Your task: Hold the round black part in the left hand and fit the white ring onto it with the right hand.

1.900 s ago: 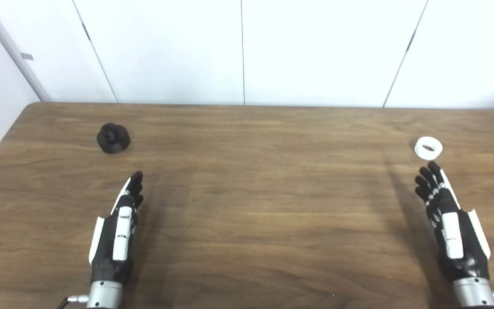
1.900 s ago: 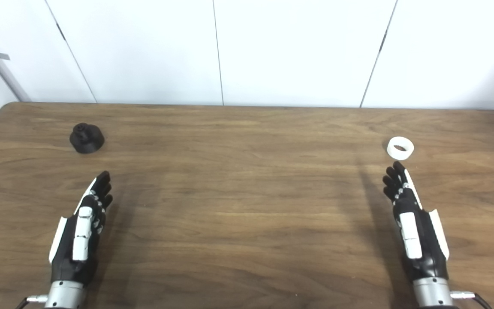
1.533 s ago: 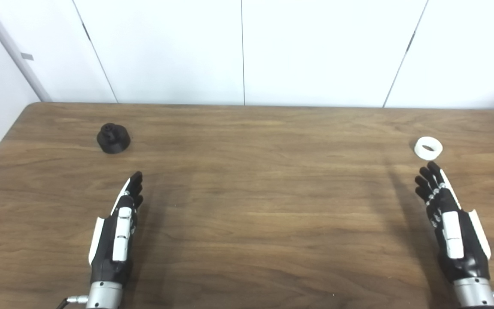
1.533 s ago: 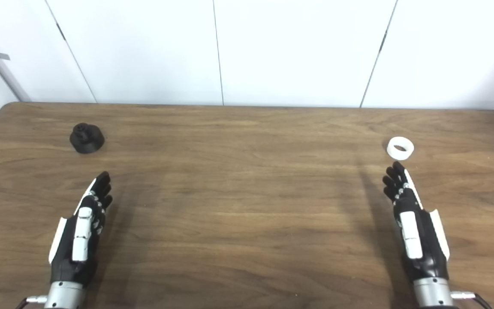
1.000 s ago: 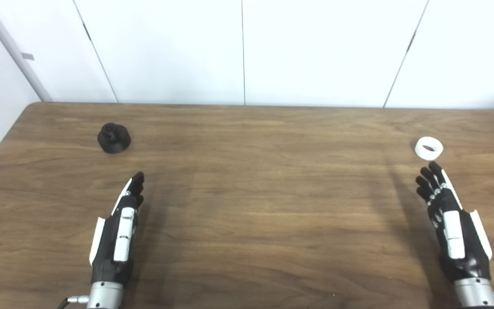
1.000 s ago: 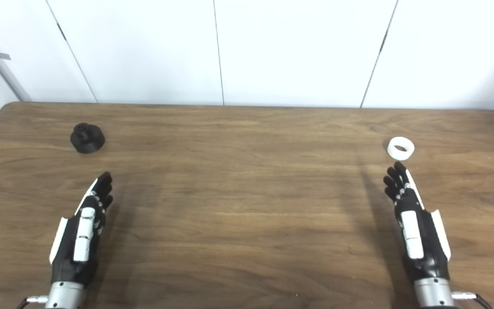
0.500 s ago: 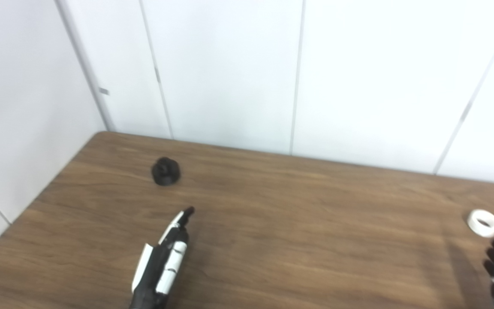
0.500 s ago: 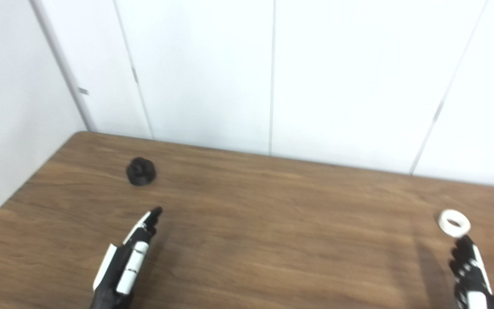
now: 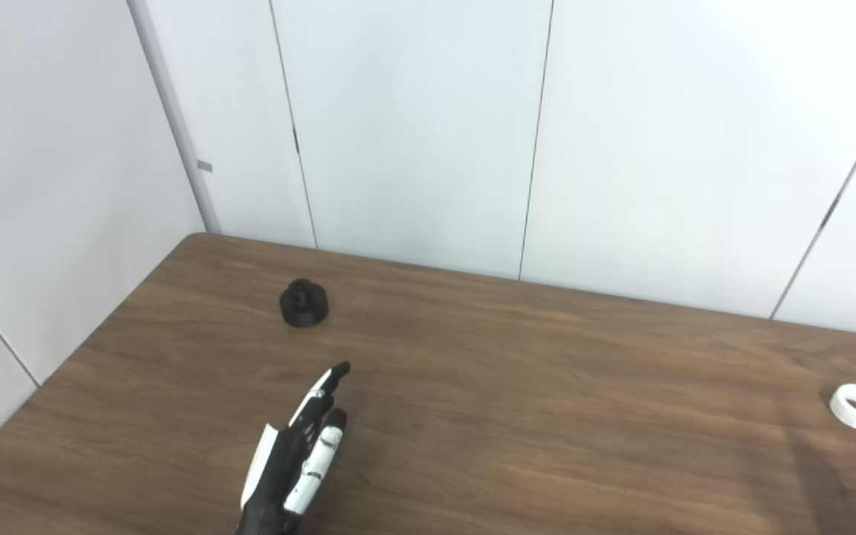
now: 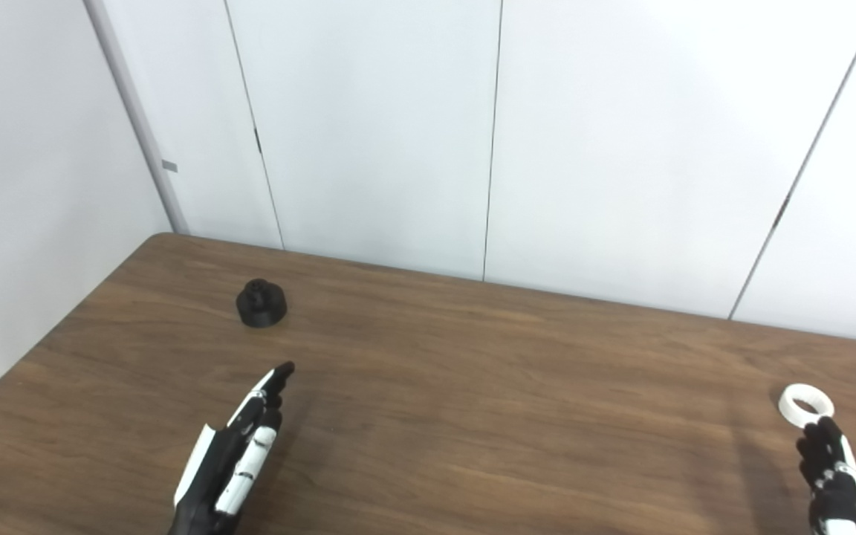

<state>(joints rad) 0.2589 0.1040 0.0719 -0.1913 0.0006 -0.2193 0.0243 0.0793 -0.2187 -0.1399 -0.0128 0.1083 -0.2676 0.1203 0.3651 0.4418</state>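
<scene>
White wall panels (image 9: 413, 134) with thin dark seams stand behind a brown wooden table (image 9: 517, 386), and we look down on it at a slant, its left corner rounded near the wall.

We see the round black part (image 9: 304, 303) standing on the table toward the far left, a wide base with a smaller knob on top. It sits alone, touching nothing but the wood.

Our left hand (image 9: 296, 457) comes up from the bottom edge, nearer to us than the black part and well short of it. Its fingers (image 9: 330, 382) are stretched out almost straight and lie close together, pointing up and to the right of the part. It holds nothing and stays tilted on its edge over the table.

At the far right lies the white ring (image 10: 806, 404), flat on the wood with its hole facing up. Our right hand (image 10: 834, 483) enters at the bottom right corner, partly cut off by the edge. Its fingertips (image 10: 818, 437) are just beside the near side of the ring; whether they touch it we cannot tell. The fingers are extended and close together, gripping nothing.

Both parts are far apart, one at each side of the table.
</scene>
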